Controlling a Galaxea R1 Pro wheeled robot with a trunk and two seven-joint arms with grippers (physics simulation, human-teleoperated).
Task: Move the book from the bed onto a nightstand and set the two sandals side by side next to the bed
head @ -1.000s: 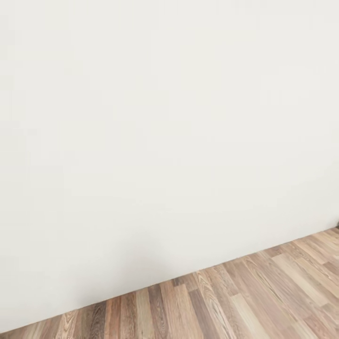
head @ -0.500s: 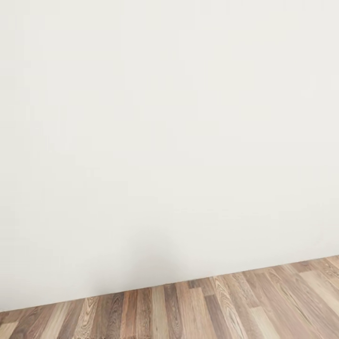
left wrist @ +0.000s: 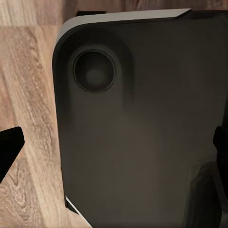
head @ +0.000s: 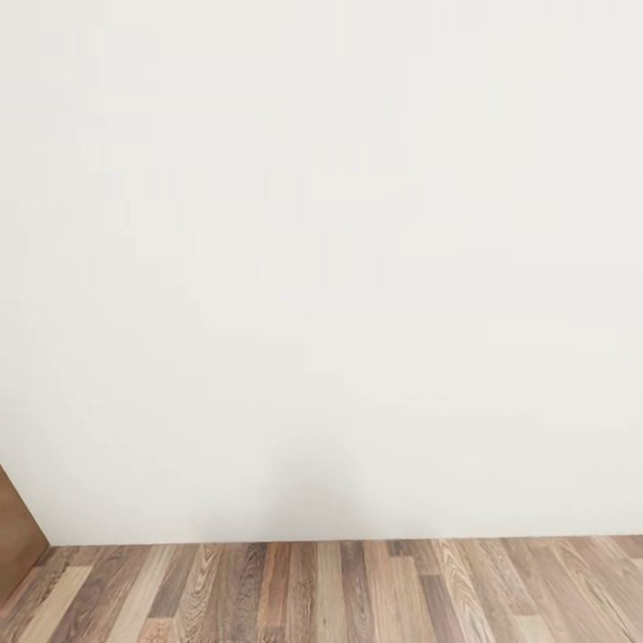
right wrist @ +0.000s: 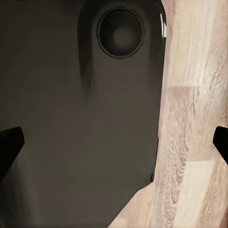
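White wall (head: 321,268) takes up most of what the robot's head faces, plain and bare, meeting a strip of brown wood-plank floor (head: 357,594) low down. At the left edge of that view, where wall and floor meet, a sliver of reddish-brown wood (head: 16,536) leans in; too little of it shows to tell what it belongs to. This looks like the bedroom by its wall and planks, but where the book, the bed, the nightstand and the sandals lie cannot be told from here. Down by the arms, the left gripper (left wrist: 114,152) hangs over the robot's own dark base (left wrist: 142,123), a smooth grey-black shell with a round recess near one corner, and planks run alongside it. Its two black fingertips (left wrist: 9,147) sit at opposite edges of the left wrist view, spread wide with nothing between them. The right gripper (right wrist: 114,147) is the same: dark fingertips (right wrist: 9,142) far apart at the edges, nothing held, the base's dark shell (right wrist: 71,118) under one side and pale planks (right wrist: 190,118) under the other.
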